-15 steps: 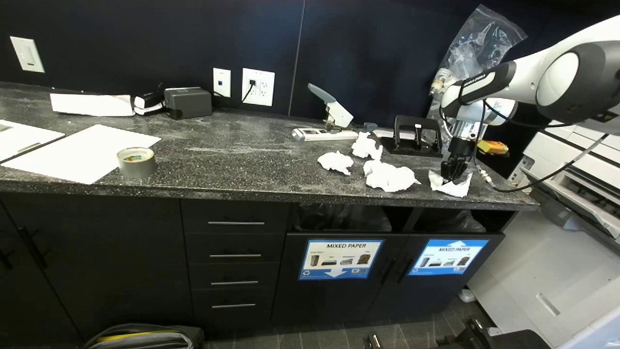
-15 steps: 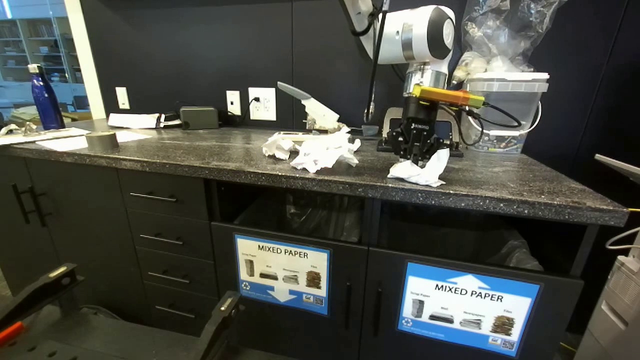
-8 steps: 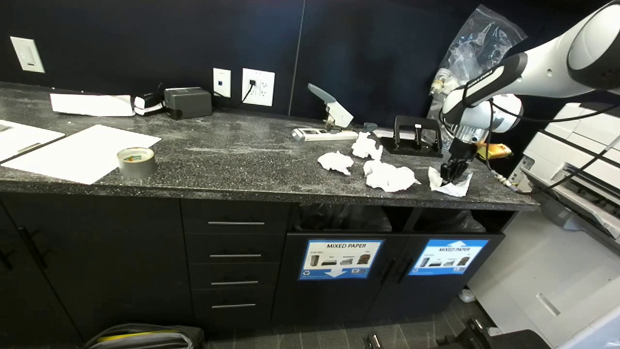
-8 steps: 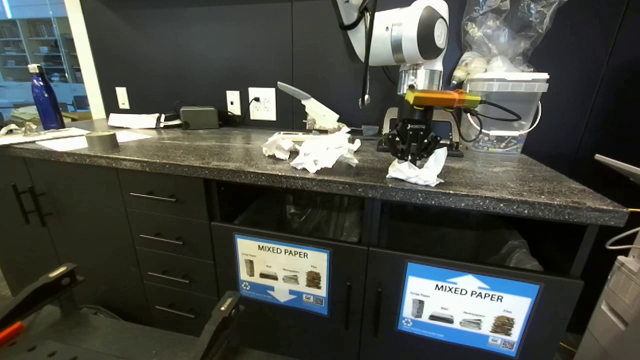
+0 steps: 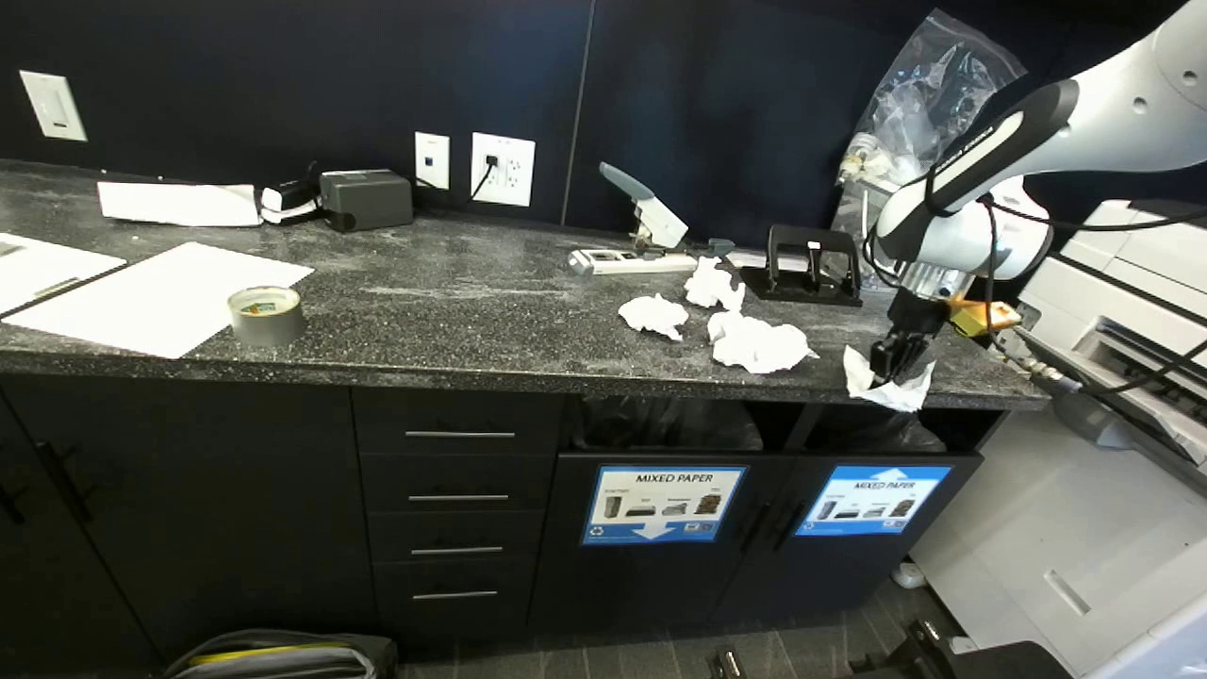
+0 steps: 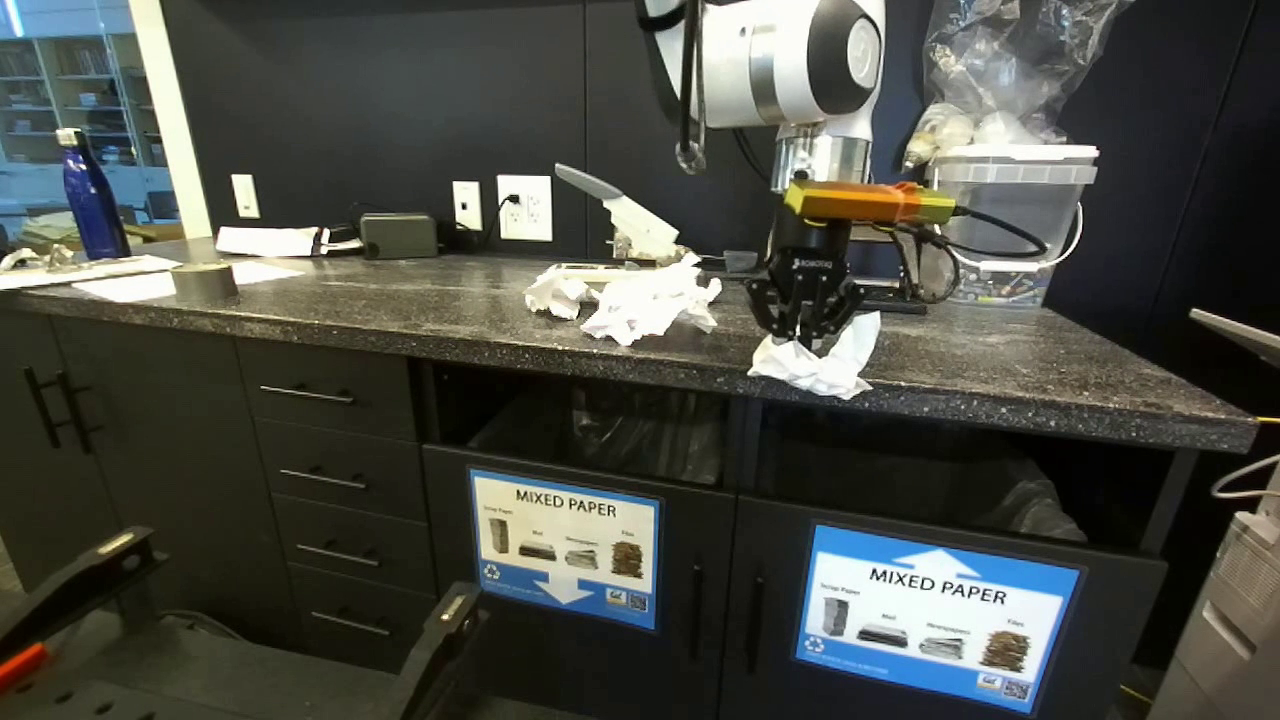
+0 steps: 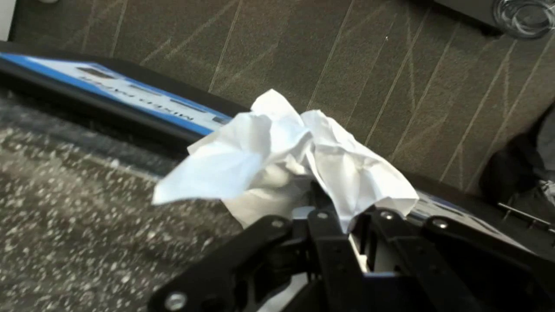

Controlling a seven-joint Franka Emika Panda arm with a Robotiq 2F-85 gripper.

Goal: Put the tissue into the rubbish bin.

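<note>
Fingers (image 7: 329, 242) clamp the tissue (image 7: 355, 173) at the counter edge (image 6: 1000, 405), the rubbish bin (image 5: 820, 566) open below.

Overexposed white sheet (image 5: 160, 297), dim drawers (image 5: 457, 521), blurry wrist view.

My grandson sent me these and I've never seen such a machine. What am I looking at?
A robot arm ending in a black gripper, its hand. Exterior views are taken from outside it; the wrist view looks down from the arm itself. The gripper is closed on a crumpled white tissue at the front edge of the counter, above a built-in rubbish bin. Things on the counter include three other crumpled white pieces, a stapler, a hole punch and a roll of tape.
</note>
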